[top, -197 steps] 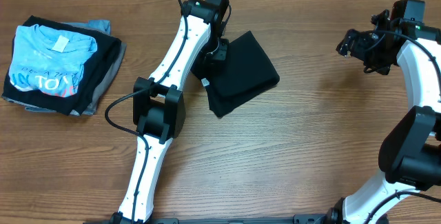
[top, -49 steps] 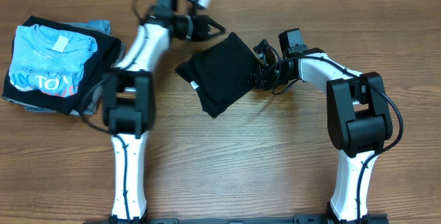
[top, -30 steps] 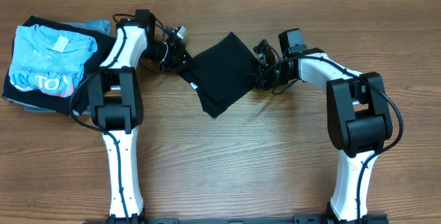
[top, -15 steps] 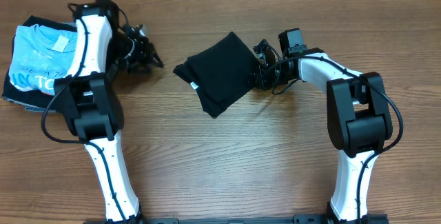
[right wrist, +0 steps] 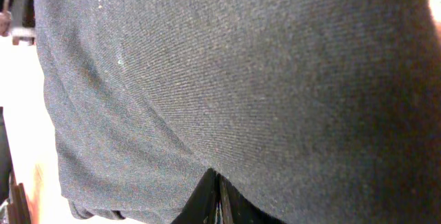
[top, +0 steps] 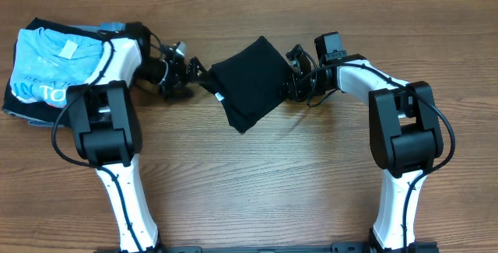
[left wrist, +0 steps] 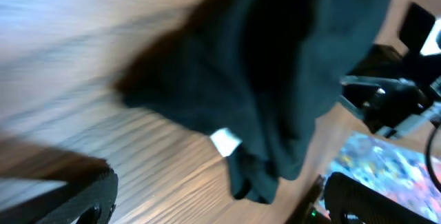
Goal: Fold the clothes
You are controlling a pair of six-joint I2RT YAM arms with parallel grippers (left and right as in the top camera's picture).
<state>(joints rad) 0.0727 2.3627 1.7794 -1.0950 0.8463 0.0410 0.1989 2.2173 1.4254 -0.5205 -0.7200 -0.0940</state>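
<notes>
Now, black T-shirt [top: 249, 82]: folded, lying askew near the counter's [top: 311, 183] far edge, about mid-width.
left tool [top: 192, 74]: released, jaws spread, just beside the shirt's left corner.
right tool [top: 292, 82]: clenched, apparently pinching the shirt's right edge.

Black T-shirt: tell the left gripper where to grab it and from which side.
Grip the left corner of the black T-shirt, just above the white tag, coming in low from the left. The folded shirt lies flat as a diamond, that corner points at the open left gripper, and the right gripper is shut on the opposite corner.
</notes>
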